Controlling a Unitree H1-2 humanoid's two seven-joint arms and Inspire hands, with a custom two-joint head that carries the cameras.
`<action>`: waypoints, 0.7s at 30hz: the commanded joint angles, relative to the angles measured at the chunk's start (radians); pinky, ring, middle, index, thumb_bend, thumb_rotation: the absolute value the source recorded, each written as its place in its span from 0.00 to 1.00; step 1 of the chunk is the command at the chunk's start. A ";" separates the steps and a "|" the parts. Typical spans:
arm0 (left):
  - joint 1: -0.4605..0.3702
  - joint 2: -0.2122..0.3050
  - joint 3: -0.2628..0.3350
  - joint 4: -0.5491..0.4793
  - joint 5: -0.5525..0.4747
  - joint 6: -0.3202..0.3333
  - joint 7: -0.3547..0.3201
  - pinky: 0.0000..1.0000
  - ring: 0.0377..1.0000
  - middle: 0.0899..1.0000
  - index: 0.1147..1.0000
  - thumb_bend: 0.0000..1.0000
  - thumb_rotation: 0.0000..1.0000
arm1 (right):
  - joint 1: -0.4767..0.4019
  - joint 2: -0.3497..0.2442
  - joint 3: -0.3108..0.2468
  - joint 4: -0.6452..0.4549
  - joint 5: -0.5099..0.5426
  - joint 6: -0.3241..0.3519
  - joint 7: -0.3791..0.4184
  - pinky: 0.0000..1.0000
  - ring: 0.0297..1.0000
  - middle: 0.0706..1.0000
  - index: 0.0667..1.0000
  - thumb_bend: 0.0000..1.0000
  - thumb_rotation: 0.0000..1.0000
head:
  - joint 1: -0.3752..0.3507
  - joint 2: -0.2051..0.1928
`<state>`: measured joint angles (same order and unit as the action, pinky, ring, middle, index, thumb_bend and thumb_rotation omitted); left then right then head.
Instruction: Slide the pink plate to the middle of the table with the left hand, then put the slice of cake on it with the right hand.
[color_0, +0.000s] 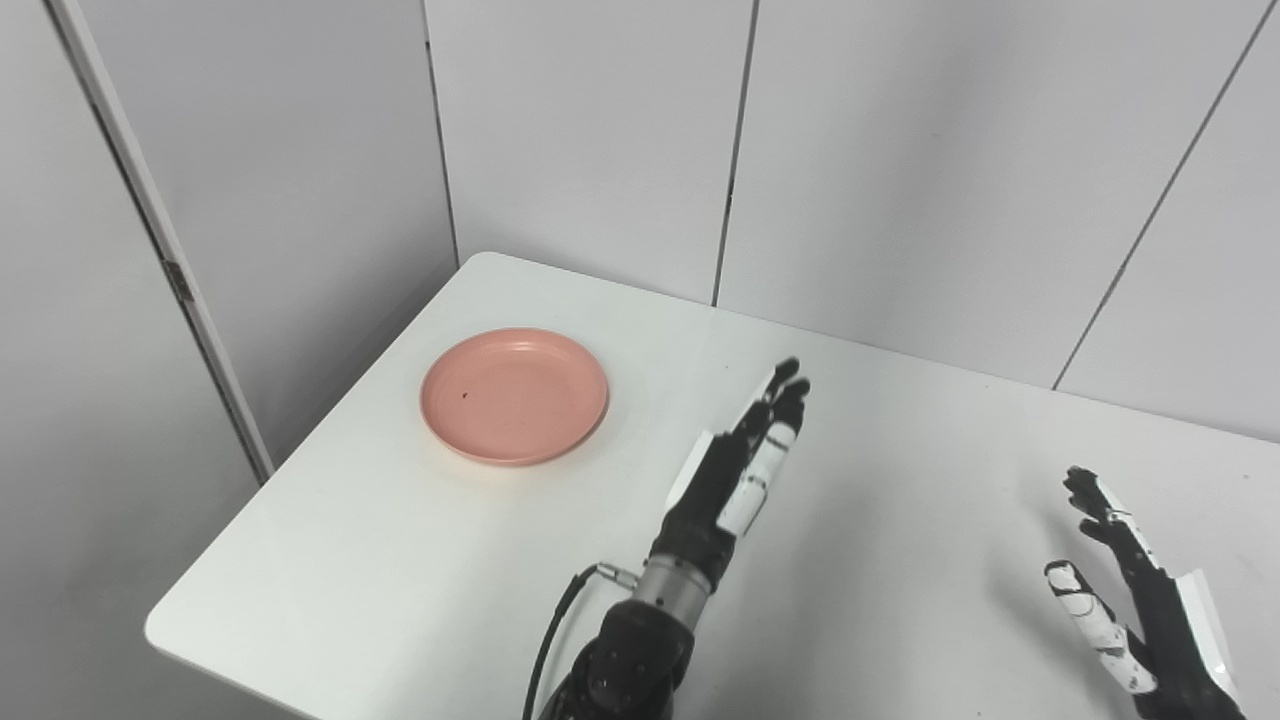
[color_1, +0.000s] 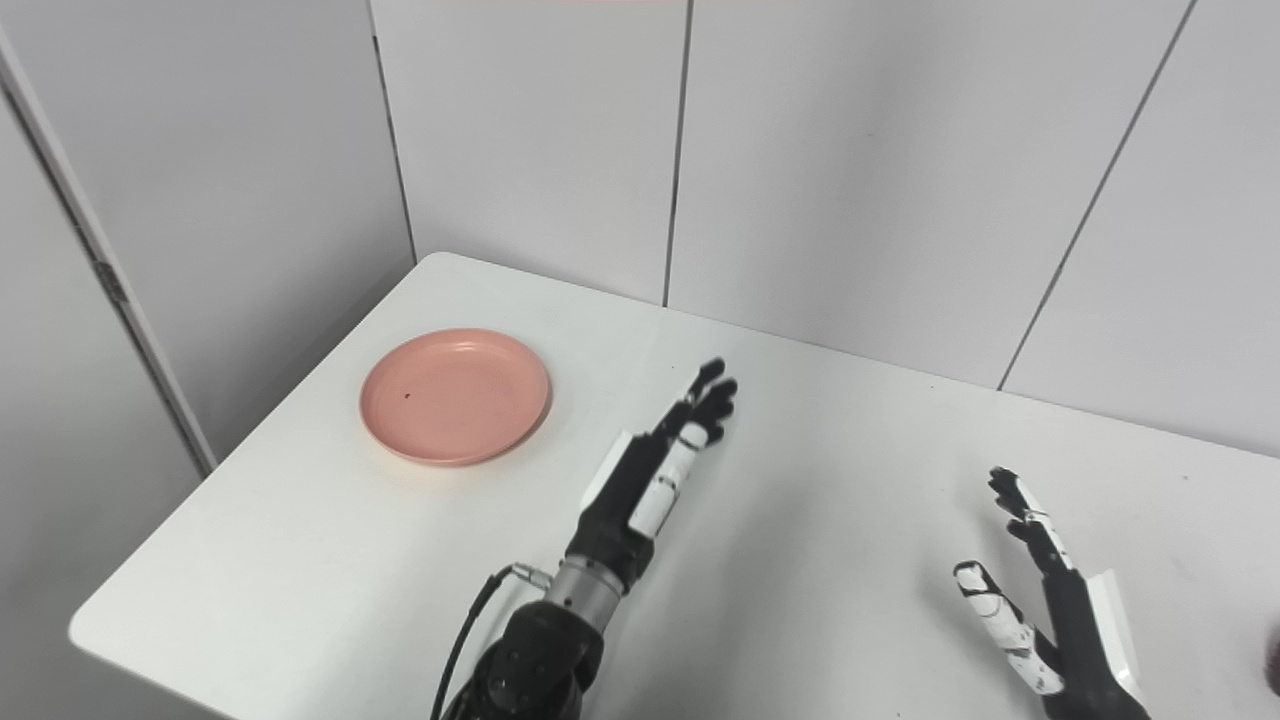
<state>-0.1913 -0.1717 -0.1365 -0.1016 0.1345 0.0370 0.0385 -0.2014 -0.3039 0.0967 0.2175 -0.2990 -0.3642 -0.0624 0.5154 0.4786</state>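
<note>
Left eye view — the pink plate (color_0: 514, 396) is sitting flat on the white desk (color_0: 400, 570) toward its far-left part, empty, well short of the middle. The left hand (color_0: 735, 470) is hovering to the right of the plate, fingers stretched out straight and pointing away from the robot, holding nothing, not touching the plate. So the plate is lying to the left and slightly farther out from that hand; a sideways reach to the left looks needed before any slide toward the centre. The right hand (color_0: 1135, 590) is waiting low at the right edge, fingers spread, thumb out, empty. No cake slice is showing here.

Right eye view — same layout: pink plate (color_1: 455, 396) at the far-left, left hand (color_1: 655, 475) open and flat beside it with a clear gap of bare desk between them, right hand (color_1: 1040, 600) open, well apart at the lower right. The left hand is plainly the nearer one to the plate. A dark blurred bit at the right border (color_1: 1272, 665) — cannot tell what it is. Slide step is looking not yet begun.
</note>
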 joint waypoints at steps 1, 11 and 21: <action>-0.046 -0.035 0.008 -0.065 -0.005 0.011 0.023 0.95 0.94 0.95 0.94 0.43 1.00 | 0.077 0.002 0.007 0.101 -0.003 -0.049 -0.006 0.85 0.88 0.88 0.89 0.37 1.00 | 0.003 -0.001; -0.122 -0.020 0.107 -0.241 -0.025 0.087 0.077 0.99 0.93 0.95 0.94 0.41 1.00 | 0.059 -0.015 0.002 0.145 0.022 -0.056 0.014 0.87 0.89 0.90 0.90 0.36 1.00 | 0.017 -0.012; -0.227 0.010 0.239 -0.301 -0.035 0.121 0.152 0.98 0.94 0.96 0.95 0.42 1.00 | 0.061 -0.032 -0.004 0.147 0.030 -0.039 0.026 0.88 0.90 0.90 0.91 0.37 1.00 | 0.013 -0.018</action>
<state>-0.3654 -0.1677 0.0939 -0.3714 0.1036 0.1582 0.1719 -0.2287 -0.3420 0.0854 0.2751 -0.2580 -0.3698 -0.0340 0.5292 0.4602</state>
